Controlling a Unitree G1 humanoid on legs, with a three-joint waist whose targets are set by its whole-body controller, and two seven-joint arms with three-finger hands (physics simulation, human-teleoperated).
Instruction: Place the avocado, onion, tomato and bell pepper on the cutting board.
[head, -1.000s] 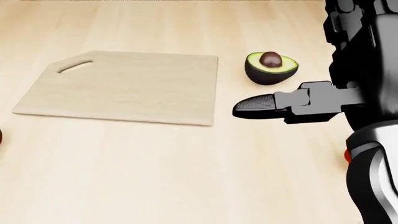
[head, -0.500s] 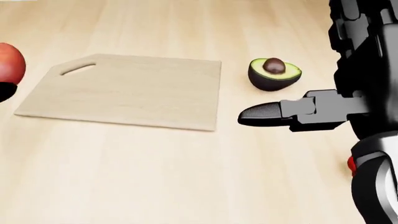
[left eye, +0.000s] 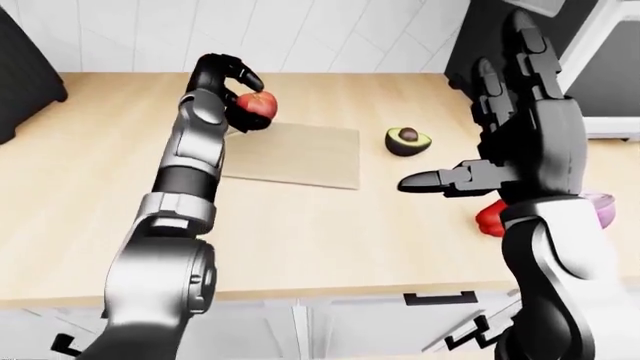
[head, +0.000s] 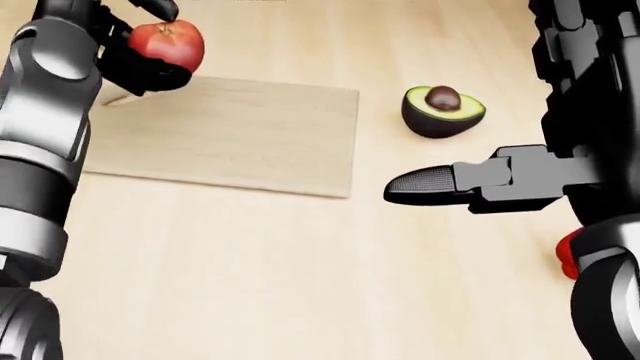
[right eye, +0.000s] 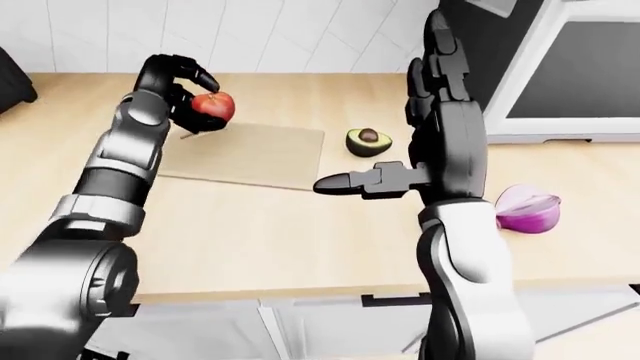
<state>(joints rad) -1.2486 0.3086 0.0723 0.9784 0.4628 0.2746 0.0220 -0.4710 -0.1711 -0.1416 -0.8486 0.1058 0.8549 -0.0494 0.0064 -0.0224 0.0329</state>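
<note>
My left hand (left eye: 245, 101) is shut on a red tomato (head: 167, 43) and holds it over the left end of the wooden cutting board (head: 230, 135), near the handle slot. A halved avocado (head: 443, 111), pit up, lies on the counter just right of the board. My right hand (right eye: 410, 135) is raised and open, fingers pointing up and thumb (head: 425, 184) pointing left, empty, below the avocado in the head view. A halved purple onion (right eye: 527, 209) lies at the right. The red bell pepper (left eye: 490, 217) shows partly behind my right forearm.
The wooden counter (left eye: 330, 232) ends at its near edge, with white drawers below it. A dark appliance (right eye: 580, 67) stands at the top right, and a black object (left eye: 20, 75) at the far left. A white tiled wall (left eye: 330, 30) runs along the top.
My left arm has swung in from the left edge, carrying the tomato up and right over the board's left end. The right hand has barely moved.
</note>
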